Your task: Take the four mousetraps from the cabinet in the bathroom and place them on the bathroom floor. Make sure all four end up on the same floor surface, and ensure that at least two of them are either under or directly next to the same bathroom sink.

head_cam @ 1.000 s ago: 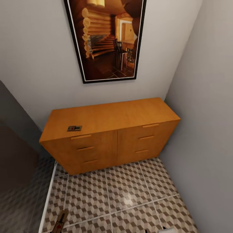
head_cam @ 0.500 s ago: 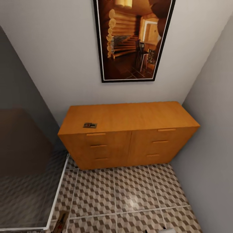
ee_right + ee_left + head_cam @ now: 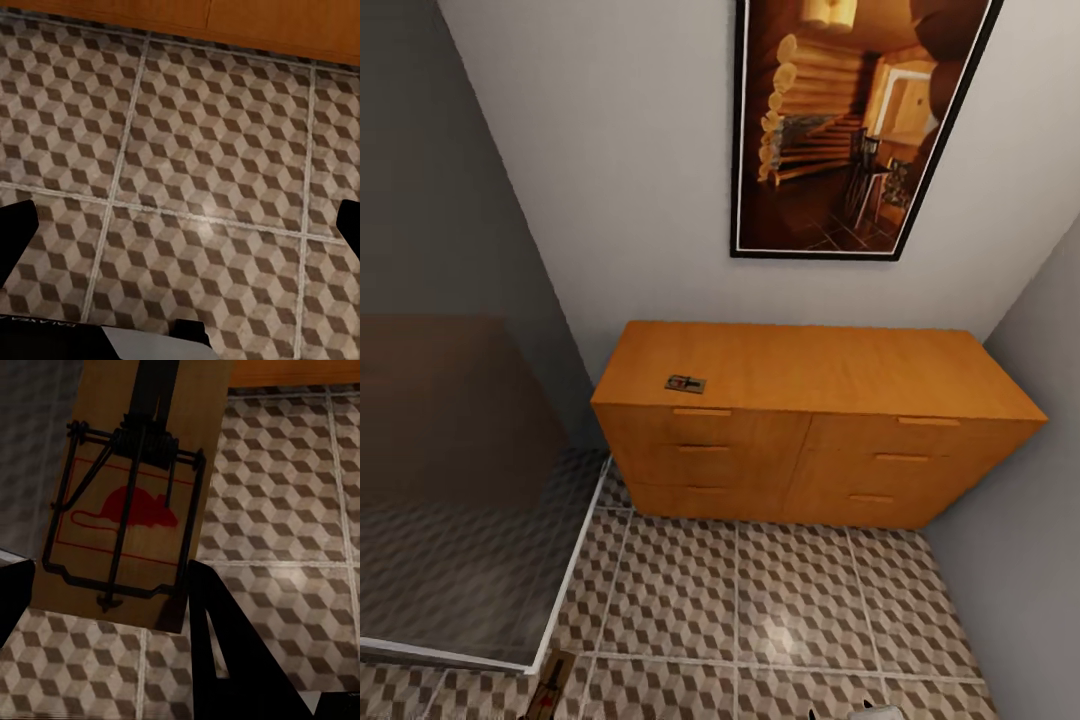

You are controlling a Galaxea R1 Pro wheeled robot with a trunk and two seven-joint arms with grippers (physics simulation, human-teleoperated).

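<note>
Your left claw [image 3: 105, 592] was pinching a mousetrap [image 3: 131, 495] by its edges over the tiled floor [image 3: 202, 150], a light, stiff board best held clear of the wire, while your right claw [image 3: 180, 225] hung spread and empty, another trap [image 3: 685, 383] well ahead on the cabinet [image 3: 810, 440].

The left gripper [image 3: 105, 585] is showing two flat black fingers [image 3: 225, 660], matte and angular, one broad and wedge-shaped, the other cut off by the frame edge. The right gripper [image 3: 180, 225] is showing the same black fingers [image 3: 15, 229] as blunt tips at either edge, and below them a black panel beside a pale grey one, possibly part of the wrist housing, is carrying a strip of small lettering too blurred to read.
</note>
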